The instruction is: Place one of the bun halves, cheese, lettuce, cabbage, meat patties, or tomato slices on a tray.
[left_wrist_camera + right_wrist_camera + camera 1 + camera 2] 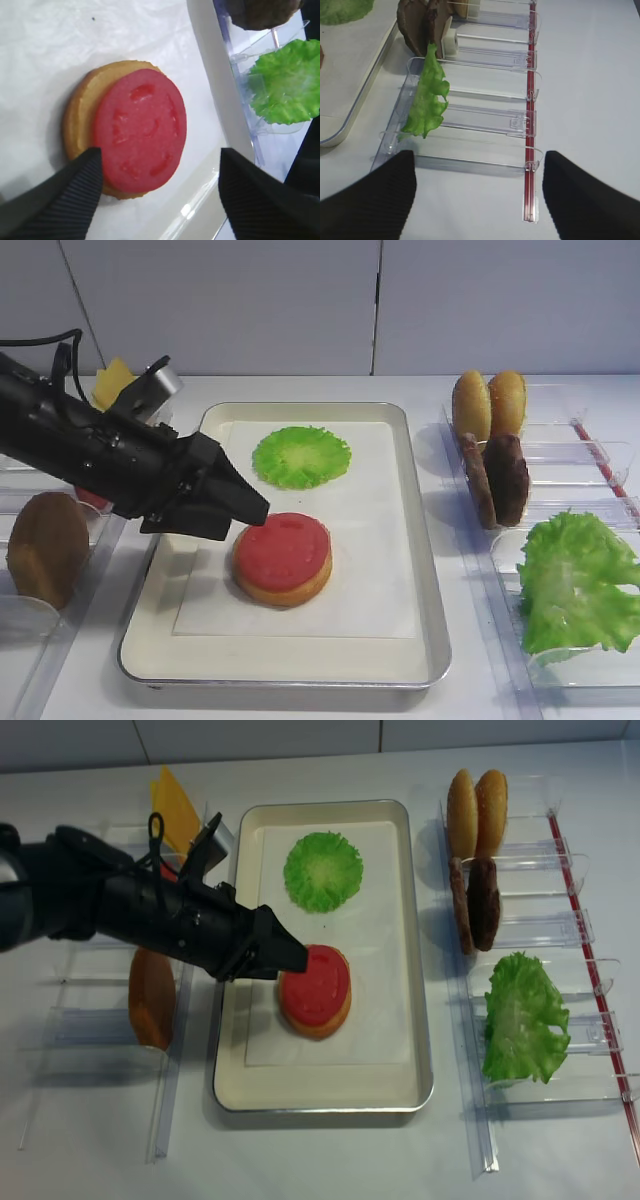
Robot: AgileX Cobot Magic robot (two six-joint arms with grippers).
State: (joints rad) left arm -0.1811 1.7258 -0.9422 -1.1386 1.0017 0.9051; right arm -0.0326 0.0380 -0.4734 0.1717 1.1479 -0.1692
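The tomato slice (283, 549) lies flat on a bun half (290, 590), slightly off-centre, on the tray (420, 570) liner. We see the left end effector (160, 195) spread wide around the stack and holding nothing; in the high view the slice sits at about 4 o'clock from its tip. The disc is round, so no long axis governs. The left arm is nearer. The right end effector (479, 192) is also wide and empty over the table (600, 75). A green leaf (301, 456) lies at 12 o'clock from the stack, apart. We judge the liner leaves room around it.
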